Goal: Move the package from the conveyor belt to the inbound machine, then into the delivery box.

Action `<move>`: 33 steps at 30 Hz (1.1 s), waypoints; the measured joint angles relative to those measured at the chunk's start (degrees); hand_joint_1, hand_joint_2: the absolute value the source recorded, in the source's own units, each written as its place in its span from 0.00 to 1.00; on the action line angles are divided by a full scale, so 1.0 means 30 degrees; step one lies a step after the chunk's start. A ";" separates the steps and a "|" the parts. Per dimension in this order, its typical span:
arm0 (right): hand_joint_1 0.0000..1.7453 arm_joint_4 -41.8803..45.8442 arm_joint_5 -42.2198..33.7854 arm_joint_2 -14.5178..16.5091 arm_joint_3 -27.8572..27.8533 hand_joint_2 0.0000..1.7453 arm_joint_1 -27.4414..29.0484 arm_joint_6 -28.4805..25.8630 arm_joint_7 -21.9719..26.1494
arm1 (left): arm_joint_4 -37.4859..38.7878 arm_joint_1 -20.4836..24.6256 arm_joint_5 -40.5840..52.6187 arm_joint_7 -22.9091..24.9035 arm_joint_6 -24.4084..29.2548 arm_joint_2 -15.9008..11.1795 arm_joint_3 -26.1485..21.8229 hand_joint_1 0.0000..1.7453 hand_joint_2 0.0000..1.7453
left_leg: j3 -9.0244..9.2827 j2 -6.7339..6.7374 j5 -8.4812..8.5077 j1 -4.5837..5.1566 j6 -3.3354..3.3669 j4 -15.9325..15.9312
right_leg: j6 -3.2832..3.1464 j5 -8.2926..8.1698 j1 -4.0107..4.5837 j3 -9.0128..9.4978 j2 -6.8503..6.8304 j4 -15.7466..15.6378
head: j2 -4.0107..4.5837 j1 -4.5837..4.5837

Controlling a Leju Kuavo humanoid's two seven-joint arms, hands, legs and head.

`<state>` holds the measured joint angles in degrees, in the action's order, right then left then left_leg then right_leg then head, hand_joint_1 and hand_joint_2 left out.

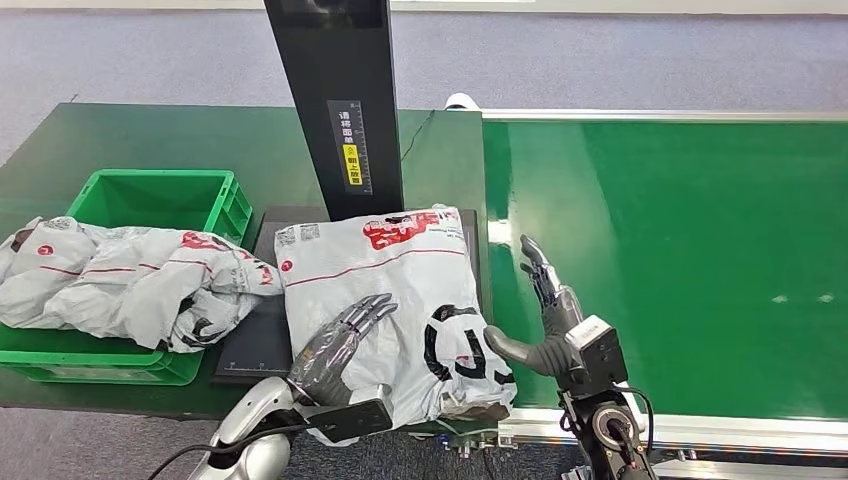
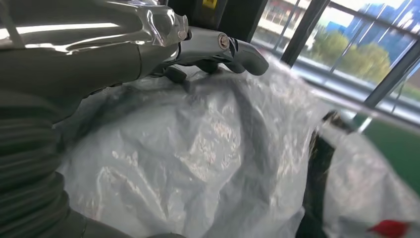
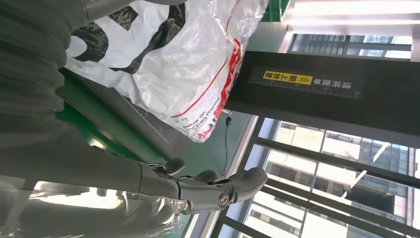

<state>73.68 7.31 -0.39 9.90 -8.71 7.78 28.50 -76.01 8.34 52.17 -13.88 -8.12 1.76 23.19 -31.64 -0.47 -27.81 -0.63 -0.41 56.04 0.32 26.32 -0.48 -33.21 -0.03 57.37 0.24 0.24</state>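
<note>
The left hand (image 1: 335, 345) lies flat with fingers stretched out and spread, palm down on the crumpled white plastic mailer package with red and black print (image 1: 400, 300); it presses the bag rather than clasping it. The right hand (image 1: 545, 320) stands edge-up just beside the package's right side, fingers straight and apart, thumb reaching toward the bag's lower right corner, nothing in its hold. The package rests on the flat black platform of the inbound machine (image 1: 250, 345), whose tall black post with a yellow label (image 1: 345, 110) rises right behind it. To the left, a green plastic crate (image 1: 165, 200) on the dark green table (image 1: 130, 135) carries more wrinkled white mailers (image 1: 120, 280). The bright green conveyor belt (image 1: 680, 250) stretches away on the right, past the right hand.
</note>
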 joint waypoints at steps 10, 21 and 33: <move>0.00 0.0000 0.0096 0.0219 -0.0226 1.00 0.0056 0.0228 0.0002 | 0.1700 0.0491 0.0029 0.0404 -0.0428 -0.0115 0.0000 0.00 1.00 | 0.0007 -0.0003 0.0001 0.0002 0.0001 0.0002 | 0.0001 -0.0001 -0.0002 0.0012 0.0004 0.0000 | 0.0000 0.0002; 0.00 0.0000 0.0288 0.0330 -0.0253 1.00 0.0110 0.0430 -0.0104 | 0.2107 0.0609 -0.0727 -0.0662 -0.0200 -0.0155 -0.0004 1.00 1.00 | 0.0007 -0.0005 0.0002 0.0001 0.0000 0.0001 | 0.0001 -0.0001 -0.0001 0.0016 0.0002 0.0000 | 0.0000 0.0002; 0.00 0.0151 0.0277 0.0450 -0.0534 1.00 0.0528 0.0617 -0.0159 | -0.0212 0.0178 -0.2133 -0.4797 0.5115 -0.0167 -0.0069 1.00 1.00 | -0.0003 0.0000 0.0000 0.0001 0.0001 0.0001 | 0.0001 0.0000 -0.0001 0.0004 0.0003 0.0000 | 0.0000 0.0002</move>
<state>74.13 8.14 0.96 8.29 -7.13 9.63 28.02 -76.65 8.88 45.77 -28.27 7.23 1.26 22.98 -31.65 -0.47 -27.82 -0.63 -0.41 56.04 0.32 26.32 -0.49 -33.20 -0.02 57.38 0.24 0.25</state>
